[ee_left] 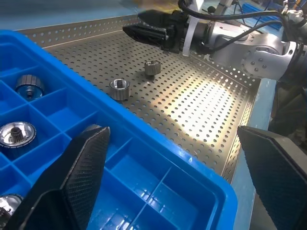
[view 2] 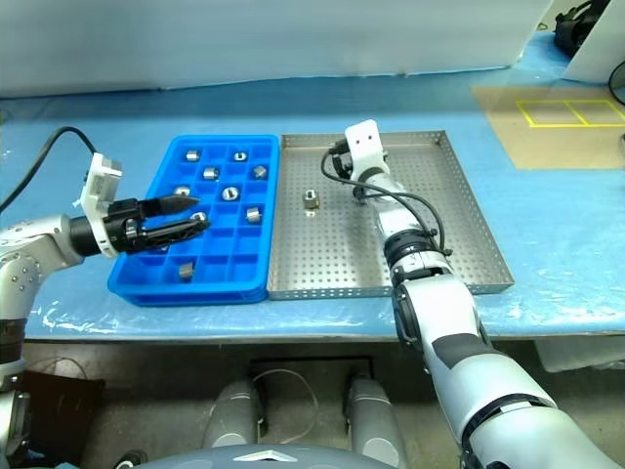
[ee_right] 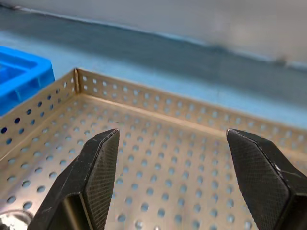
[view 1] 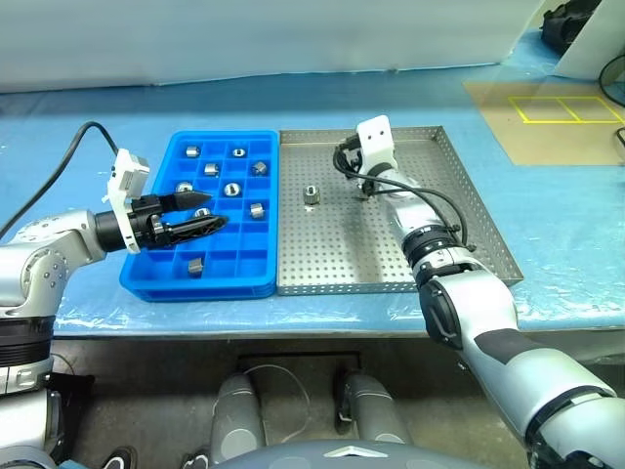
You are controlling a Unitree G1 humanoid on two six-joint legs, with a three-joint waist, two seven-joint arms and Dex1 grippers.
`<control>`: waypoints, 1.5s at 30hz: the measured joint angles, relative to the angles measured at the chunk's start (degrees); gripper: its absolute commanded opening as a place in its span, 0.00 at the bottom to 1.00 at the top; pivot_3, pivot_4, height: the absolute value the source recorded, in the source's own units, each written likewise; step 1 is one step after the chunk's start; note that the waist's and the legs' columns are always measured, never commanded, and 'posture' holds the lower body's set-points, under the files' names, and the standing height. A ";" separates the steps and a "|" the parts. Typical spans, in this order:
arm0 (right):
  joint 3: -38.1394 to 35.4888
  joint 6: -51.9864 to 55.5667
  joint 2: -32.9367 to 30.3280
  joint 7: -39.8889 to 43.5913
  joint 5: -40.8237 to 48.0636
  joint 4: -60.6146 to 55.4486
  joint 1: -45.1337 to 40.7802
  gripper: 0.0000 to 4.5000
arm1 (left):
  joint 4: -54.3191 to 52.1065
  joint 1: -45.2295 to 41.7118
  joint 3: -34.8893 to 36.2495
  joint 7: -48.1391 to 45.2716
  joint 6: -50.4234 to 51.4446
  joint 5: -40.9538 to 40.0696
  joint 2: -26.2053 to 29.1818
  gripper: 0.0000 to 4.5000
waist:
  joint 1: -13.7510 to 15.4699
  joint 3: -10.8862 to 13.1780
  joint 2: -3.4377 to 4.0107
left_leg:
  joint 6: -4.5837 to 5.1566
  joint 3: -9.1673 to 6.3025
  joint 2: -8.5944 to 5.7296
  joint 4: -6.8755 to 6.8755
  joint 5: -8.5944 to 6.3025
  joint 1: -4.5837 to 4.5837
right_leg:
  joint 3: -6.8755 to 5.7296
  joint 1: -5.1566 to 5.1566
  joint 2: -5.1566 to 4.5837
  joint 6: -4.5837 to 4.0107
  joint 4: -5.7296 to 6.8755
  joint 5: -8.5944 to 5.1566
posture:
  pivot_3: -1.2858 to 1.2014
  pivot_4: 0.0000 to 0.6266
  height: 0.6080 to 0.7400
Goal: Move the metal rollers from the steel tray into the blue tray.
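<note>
We find the right gripper (ee_right: 168, 177) over the far half of the steel tray (view 1: 469, 210), jaws wide and empty. Two metal rollers remain on the tray: one (view 1: 312, 194) near its left rim, at about nine o'clock from the gripper, and a second (ee_left: 152, 68) close under the fingers. In our judgement the step in hand is the next pick. It should go best if the fingers come down to straddle one roller squarely and close across its round side, since a short, smooth cylinder may roll or squirt out of an off-centre pinch. The tray floor is thin perforated sheet with low rims. The blue tray (view 1: 146, 278), moulded plastic with square cells, already holds several rollers. The left gripper (view 1: 209, 211) hovers over it, jaws wide, carrying nothing.
</note>
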 measured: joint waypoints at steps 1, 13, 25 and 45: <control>-0.79 1.23 -0.31 0.57 1.00 -0.72 0.32 0.81 | 0.01 -0.08 -0.27 -0.08 0.00 0.00 -0.16 1.00 | -0.02 0.00 0.00 | 0.00 0.00 0.01 0.00 0.00 0.00 | 0.00 0.00 0.00 -0.01 0.01 0.00 | 0.44 0.24 1.00; -2.05 14.95 0.02 1.11 3.66 -10.75 7.43 0.81 | 0.30 -0.85 -1.74 -0.43 -0.40 0.91 -0.90 1.00 | -0.20 0.00 0.00 | -0.14 -0.01 0.24 -0.04 0.08 0.20 | 0.12 0.01 0.35 -0.18 0.01 0.11 | 0.44 0.24 1.00; 0.04 15.85 0.98 1.01 2.83 -11.37 8.93 0.73 | 0.63 -1.09 -1.74 -0.59 -0.41 0.99 -1.11 1.00 | -0.08 0.00 0.00 | -0.25 -0.01 0.23 -0.04 0.15 0.20 | 0.12 0.03 0.34 -0.19 0.00 0.12 | 0.44 0.24 1.00; 5.50 19.98 3.52 15.21 4.49 -23.13 9.60 0.37 | 2.52 -3.03 0.63 -0.65 -0.38 0.87 0.90 1.00 | -0.41 0.01 0.01 | -0.32 -0.02 0.34 -0.15 0.19 0.27 | 0.12 0.01 0.46 -0.22 -0.01 0.14 | 0.45 0.24 1.00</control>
